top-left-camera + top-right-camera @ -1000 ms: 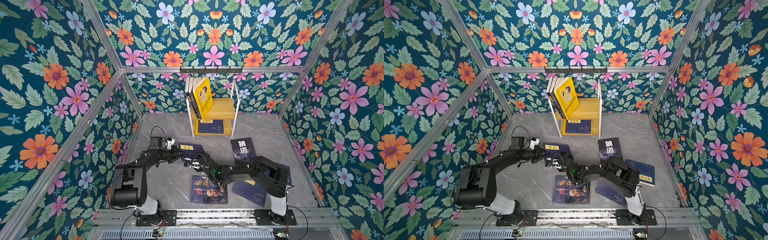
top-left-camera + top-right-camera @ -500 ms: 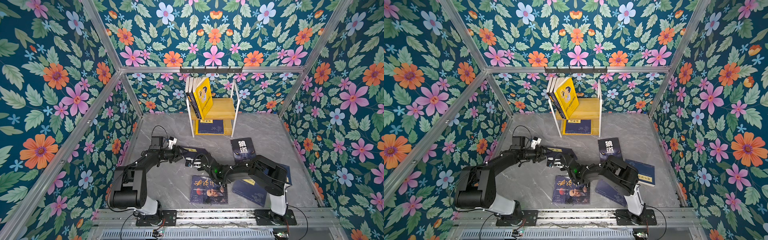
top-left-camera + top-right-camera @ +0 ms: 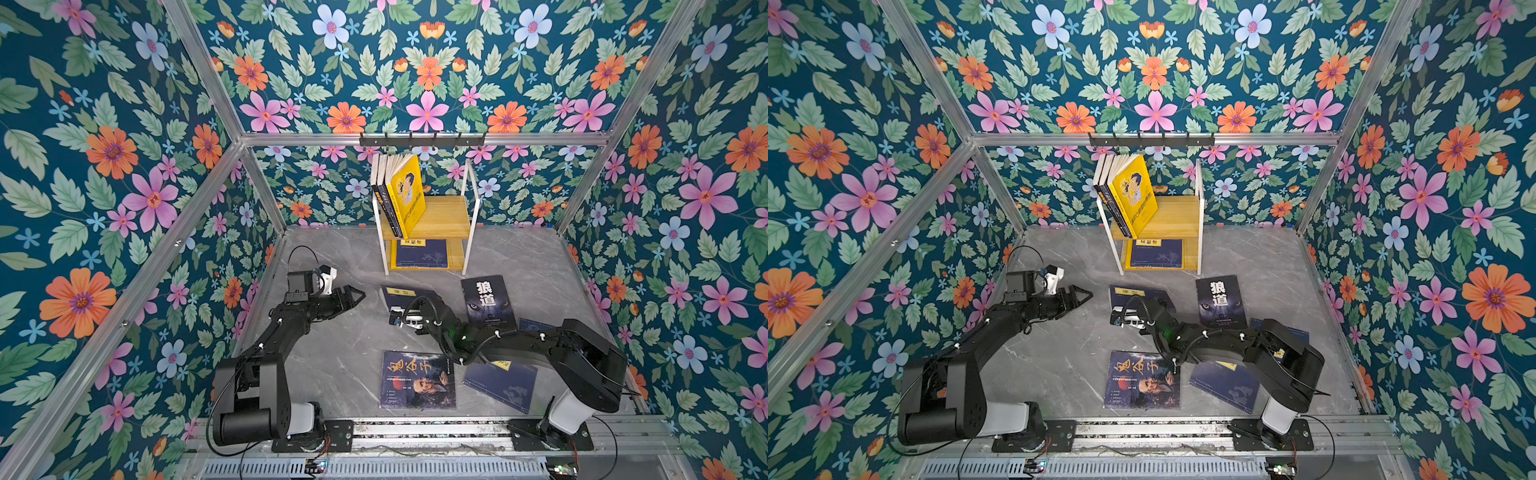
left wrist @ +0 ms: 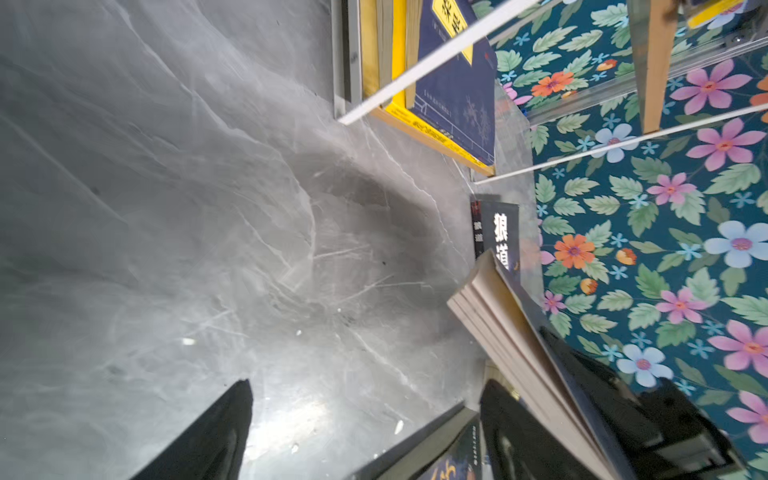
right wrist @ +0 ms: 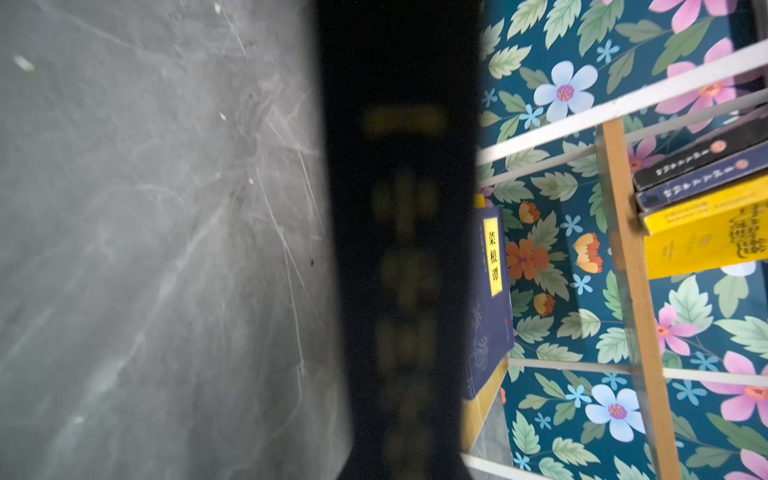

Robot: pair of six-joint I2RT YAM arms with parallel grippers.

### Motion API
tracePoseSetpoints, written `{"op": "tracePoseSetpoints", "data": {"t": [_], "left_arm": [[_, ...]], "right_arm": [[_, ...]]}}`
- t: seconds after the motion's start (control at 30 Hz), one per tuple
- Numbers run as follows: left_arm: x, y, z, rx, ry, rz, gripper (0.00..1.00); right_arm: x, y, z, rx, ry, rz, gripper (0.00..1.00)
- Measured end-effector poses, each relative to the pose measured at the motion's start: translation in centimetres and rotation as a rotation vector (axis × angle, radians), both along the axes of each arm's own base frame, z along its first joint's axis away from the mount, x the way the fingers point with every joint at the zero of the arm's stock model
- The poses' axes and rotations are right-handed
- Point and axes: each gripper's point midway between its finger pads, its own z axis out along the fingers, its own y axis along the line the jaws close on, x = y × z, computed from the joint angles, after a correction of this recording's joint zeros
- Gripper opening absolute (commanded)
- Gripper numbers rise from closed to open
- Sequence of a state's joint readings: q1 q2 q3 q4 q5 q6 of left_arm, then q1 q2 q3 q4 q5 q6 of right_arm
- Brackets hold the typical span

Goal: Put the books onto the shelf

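At 12 o'clock on the grey marbled tabletop [image 3: 332, 365], the small two-tier rack of yellowish wood in a white metal frame [image 3: 446, 212] holds dark paperbacks [image 3: 384, 187] and a bright yellow paperback [image 3: 409, 193] leaning at the left of its upper board. A navy yellow-labelled paperback [image 3: 422, 253] lies flat on the lower one. Toward 9 o'clock, the left end effector [image 3: 358, 296] hovers empty, jaws spread wide. At centre, the right end effector [image 3: 415, 306] is clamped on a tilted navy paperback [image 3: 395, 293]. The black wolf-eye paperback [image 3: 486, 299] lies beside it at 3 o'clock, and the dark old-man's-face paperback [image 3: 417, 380] at 6.
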State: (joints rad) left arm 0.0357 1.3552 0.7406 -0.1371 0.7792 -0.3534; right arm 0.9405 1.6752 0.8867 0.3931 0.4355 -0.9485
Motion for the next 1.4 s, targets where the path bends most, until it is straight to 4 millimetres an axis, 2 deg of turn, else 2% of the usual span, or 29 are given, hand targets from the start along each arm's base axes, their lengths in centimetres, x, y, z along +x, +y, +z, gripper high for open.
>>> {"op": "tracePoseSetpoints", "data": {"t": [0.1,0.27,0.47,0.67,0.9,1.03,1.17,1.4], "left_arm": [[0.0,1.1,-0.1,0.056,-0.034,0.02,0.97],[-0.1,2.3,0.1,0.111,-0.078,0.037,0.99],[0.5,3.0,0.9,0.131,-0.105,0.053,1.0],[1.2,3.4,1.8,0.139,-0.13,0.059,0.99],[1.1,3.3,1.7,0.134,-0.123,0.054,1.0],[1.1,3.3,1.6,0.134,-0.12,0.052,1.0],[1.2,3.3,1.6,0.136,-0.117,0.049,1.0],[0.9,3.3,1.5,0.139,-0.105,0.044,1.0]], "right_arm": [[1.6,-2.5,0.6,-0.026,0.02,-0.05,0.0],[4.3,-3.5,2.9,-0.031,-0.009,-0.09,0.0],[8.4,-5.0,2.3,-0.097,0.011,-0.161,0.0],[11.7,-5.1,1.9,-0.126,0.003,-0.191,0.0],[15.1,-4.8,1.9,-0.153,-0.027,-0.217,0.0],[16.3,-4.2,0.5,-0.163,-0.016,-0.207,0.0],[16.9,-3.6,-1.1,-0.18,0.004,-0.196,0.11],[16.3,-2.8,-2.2,-0.196,0.093,-0.144,0.45]]}}
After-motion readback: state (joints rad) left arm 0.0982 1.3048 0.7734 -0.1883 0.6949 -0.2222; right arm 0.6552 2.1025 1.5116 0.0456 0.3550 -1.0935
